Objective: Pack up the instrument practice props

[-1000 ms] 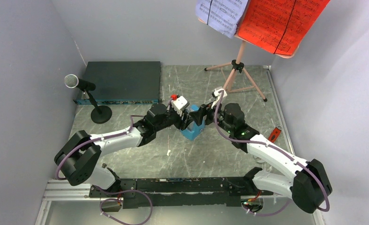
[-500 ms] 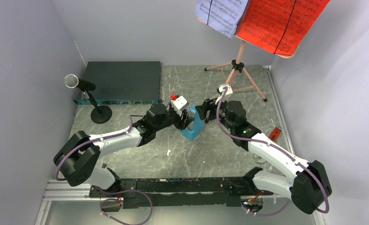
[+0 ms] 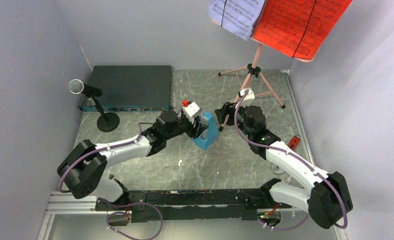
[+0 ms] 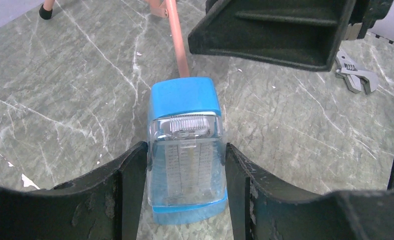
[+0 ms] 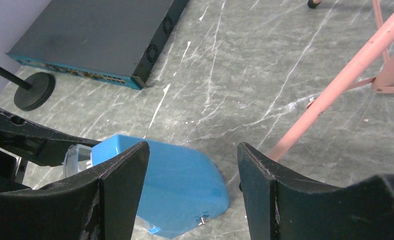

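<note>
The small blue metronome is held above the marble table at mid-table. My left gripper is shut on it: in the left wrist view both fingers press the sides of its clear front. My right gripper is open and empty just right of the metronome, apart from it. The black microphone stands on its round base at the far left. The pink music stand stands at the back right and bears the red sheet and the lavender sheet.
A large flat black electronics box lies at the back left, also in the right wrist view. A red-handled tool lies by the right wall. A metal wrench lies on the table. A pink stand leg runs close beside my right gripper.
My right gripper has drawn back from the metronome toward the music stand, jaws open. My left gripper stays shut on the metronome in the same place.
</note>
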You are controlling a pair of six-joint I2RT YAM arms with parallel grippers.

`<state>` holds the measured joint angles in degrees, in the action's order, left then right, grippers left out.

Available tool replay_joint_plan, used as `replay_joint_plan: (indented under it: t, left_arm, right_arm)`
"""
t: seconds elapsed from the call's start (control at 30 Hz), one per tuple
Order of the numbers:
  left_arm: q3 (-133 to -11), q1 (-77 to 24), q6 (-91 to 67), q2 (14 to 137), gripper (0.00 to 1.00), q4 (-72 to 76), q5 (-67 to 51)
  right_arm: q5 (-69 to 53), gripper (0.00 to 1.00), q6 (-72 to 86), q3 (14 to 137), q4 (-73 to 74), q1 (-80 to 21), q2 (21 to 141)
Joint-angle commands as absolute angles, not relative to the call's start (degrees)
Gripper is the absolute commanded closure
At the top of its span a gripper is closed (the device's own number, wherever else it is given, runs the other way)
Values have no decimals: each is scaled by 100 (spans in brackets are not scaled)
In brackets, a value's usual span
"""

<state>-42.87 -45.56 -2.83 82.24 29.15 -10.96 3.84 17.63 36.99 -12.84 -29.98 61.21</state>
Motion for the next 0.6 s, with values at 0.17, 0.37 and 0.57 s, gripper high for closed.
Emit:
replay_joint_plan:
  t: [0.17, 0.37, 0.57]
  left_arm:
    - [-4402, -4562, -423, 8219, 44, 3127, -1158]
    - [-4397, -4561, -506, 8359, 44, 3229, -1227]
    - [-4280, -4566, -594, 8311, 44, 3272, -1151]
  right_arm:
    - [-575, 31, 1750, 3539, -1761, -2971, 6497]
    - [-943, 31, 1724, 3571, -1670, -2976, 6686]
    - [-954, 31, 1750, 3514, -1660, -2973, 6640]
